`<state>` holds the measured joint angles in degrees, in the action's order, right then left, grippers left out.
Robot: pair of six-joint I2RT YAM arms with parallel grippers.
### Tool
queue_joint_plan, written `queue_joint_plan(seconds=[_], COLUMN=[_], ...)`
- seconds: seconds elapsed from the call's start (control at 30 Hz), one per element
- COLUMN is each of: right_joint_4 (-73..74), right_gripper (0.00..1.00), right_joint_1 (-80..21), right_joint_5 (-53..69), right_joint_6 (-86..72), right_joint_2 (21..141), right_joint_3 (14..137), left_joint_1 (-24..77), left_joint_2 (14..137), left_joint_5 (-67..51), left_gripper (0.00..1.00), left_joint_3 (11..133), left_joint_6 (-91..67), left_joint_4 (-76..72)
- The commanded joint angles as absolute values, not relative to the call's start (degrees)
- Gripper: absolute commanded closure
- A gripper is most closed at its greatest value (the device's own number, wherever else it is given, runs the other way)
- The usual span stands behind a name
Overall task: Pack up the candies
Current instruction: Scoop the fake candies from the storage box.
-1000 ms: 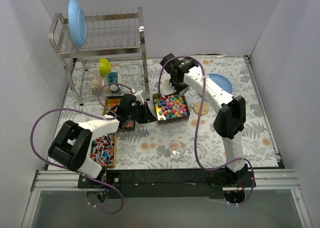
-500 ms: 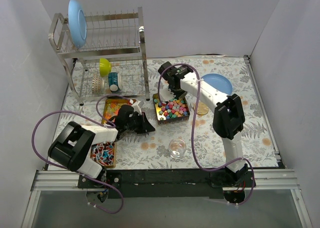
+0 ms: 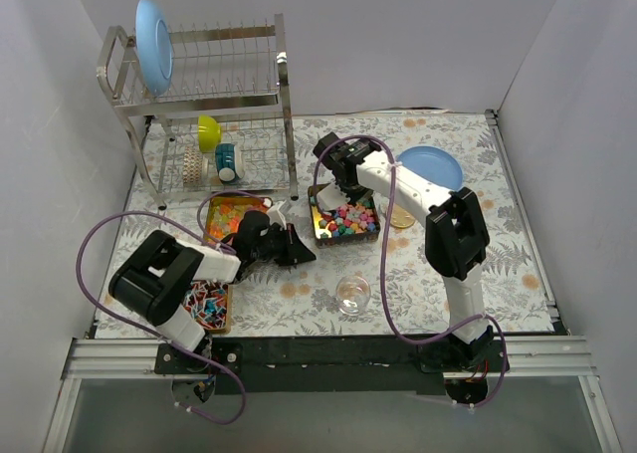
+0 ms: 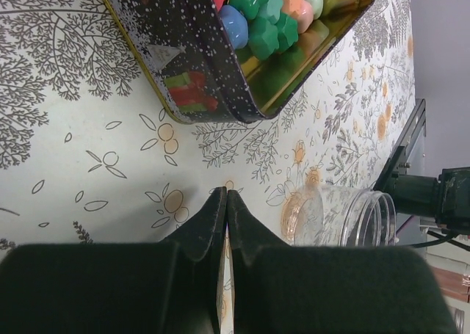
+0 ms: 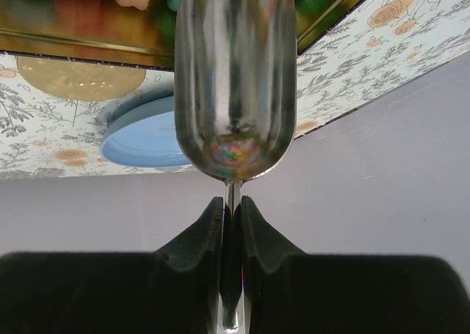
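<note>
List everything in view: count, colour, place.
candies: many, mixed colours, centre tin
centre tin: one, dark, gold inside, mid-table
rear-left tin: one, orange-filled, beside rack
near-left tin: one, multicoloured fill, left edge
jar: one, clear, before centre tin
lid: one, gold, right of tin
table plate: one, blue, rear right
rack plate: one, blue, atop rack
dish rack: one, metal, rear left
mug: one, teal, in rack
bowl: one, yellow-green, in rack
scoop: one, silver, right gripper
left gripper: shut, empty, near tin
right gripper: shut on scoop
</note>
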<state>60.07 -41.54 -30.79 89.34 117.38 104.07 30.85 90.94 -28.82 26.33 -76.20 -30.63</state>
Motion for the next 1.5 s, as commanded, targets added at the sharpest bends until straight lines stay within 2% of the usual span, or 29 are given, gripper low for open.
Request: queue_joint_plan(seconds=[0.0,0.43,0.73,1.27,1.47], right_joint_4=[67.2,67.2,63.5,64.8,59.6], right_gripper=[0.99,0.99,0.99,0.99,0.99], right_joint_1=[-41.9,-39.0,-38.2,-44.4,-46.3], right_joint_5=[-24.2,-14.9,-14.5,-15.2,-10.9], right_joint_6=[88.7,89.5,91.4,79.6,82.9], right_joint_2=[115.3,112.7,111.4,118.9,116.6], right_joint_3=[102.8,102.8,97.1,103.4,98.4], left_joint_1=[31.3,31.4,31.3,31.3,31.4], left_joint_2=[92.5,95.9,97.9,98.8,98.6], left_joint_5=[-30.3,-31.3,-31.6,-31.3,-30.3], left_gripper=[1.0,1.0,1.0,1.0,1.0], left_joint_3=[27.2,29.8,31.6,32.6,33.8], left_joint_6=[-76.4,-76.5,-76.7,-77.3,-76.5], left_joint_4=[-36.6,-37.7,-37.4,-37.4,-35.3])
